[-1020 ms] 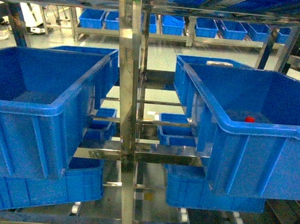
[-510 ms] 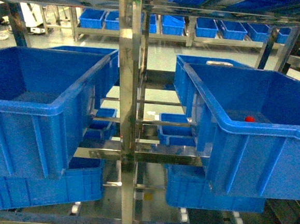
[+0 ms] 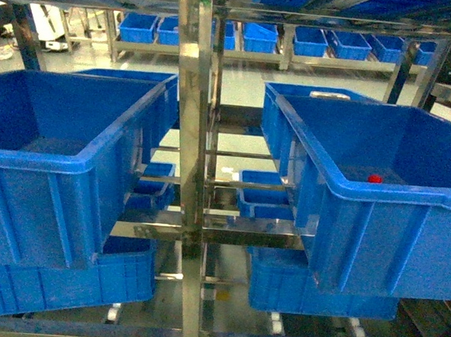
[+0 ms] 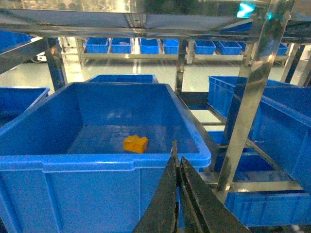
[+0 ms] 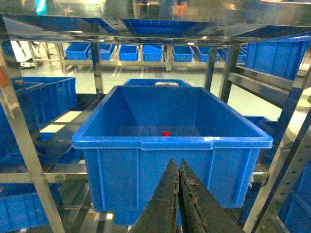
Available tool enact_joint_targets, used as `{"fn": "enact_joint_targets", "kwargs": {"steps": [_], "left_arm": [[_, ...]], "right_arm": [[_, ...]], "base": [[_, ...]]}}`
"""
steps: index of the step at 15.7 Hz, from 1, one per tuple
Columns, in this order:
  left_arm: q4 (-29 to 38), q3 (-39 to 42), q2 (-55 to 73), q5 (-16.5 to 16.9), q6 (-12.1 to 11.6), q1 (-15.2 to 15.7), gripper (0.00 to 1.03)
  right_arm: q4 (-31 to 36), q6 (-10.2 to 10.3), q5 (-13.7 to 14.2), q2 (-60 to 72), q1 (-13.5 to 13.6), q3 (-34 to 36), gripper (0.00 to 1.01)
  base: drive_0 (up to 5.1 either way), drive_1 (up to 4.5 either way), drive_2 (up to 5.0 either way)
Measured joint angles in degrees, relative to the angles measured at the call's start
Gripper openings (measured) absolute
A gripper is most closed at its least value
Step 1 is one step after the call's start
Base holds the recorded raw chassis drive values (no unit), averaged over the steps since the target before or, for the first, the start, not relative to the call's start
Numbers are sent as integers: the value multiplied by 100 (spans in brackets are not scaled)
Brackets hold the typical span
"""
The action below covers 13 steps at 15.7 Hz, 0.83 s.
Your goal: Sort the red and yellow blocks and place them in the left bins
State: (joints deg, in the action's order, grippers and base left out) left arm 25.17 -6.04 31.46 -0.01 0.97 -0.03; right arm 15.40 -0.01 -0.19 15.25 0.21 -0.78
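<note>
The orange-yellow block (image 4: 135,143) lies on the floor of a big blue left bin (image 4: 97,162), also seen in the head view as the left bin (image 3: 54,163). The red block (image 3: 375,179) sits in the blue crate on the right (image 3: 379,196); the right wrist view shows the red block (image 5: 166,133) near that crate's back wall. My left gripper (image 4: 177,158) is shut and empty, just outside the left bin's front rim. My right gripper (image 5: 177,162) is shut and empty, in front of the right crate (image 5: 170,142). Neither gripper shows in the head view.
A steel rack post (image 3: 190,119) stands between the two crates, with shelf rails above and below. More blue crates (image 3: 68,281) sit on the lower shelf and on far racks (image 3: 220,34). Another post (image 4: 248,97) rises right of the left bin.
</note>
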Motion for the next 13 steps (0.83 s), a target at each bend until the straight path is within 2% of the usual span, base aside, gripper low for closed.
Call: {"fn": "enact_joint_targets", "kwargs": {"steps": [4,5,6,7,13], "left_arm": [[-476,306,-796,-2,0,0,2],[-612,350,-975,-2,0,0,2],[-743,389,-1139,-7,0,0,2],[-658,520,-1237,13,-2,2,2],[-1449,520,-2083,-2,0,2,2]], "right_arm": [[-507,0,0,-505,0,0,2],[-901,0,2,-778,0,-4,2],[-1585,0,2,-1425,0,-4,2],[-1510,-2,11,-1486,0,-20,2],[-1565,0,17,-1495,0,-4,2]], "base": [[0,0,0],[0,0,0],[0,0,0],[0,0,0],[0,0,0]]}}
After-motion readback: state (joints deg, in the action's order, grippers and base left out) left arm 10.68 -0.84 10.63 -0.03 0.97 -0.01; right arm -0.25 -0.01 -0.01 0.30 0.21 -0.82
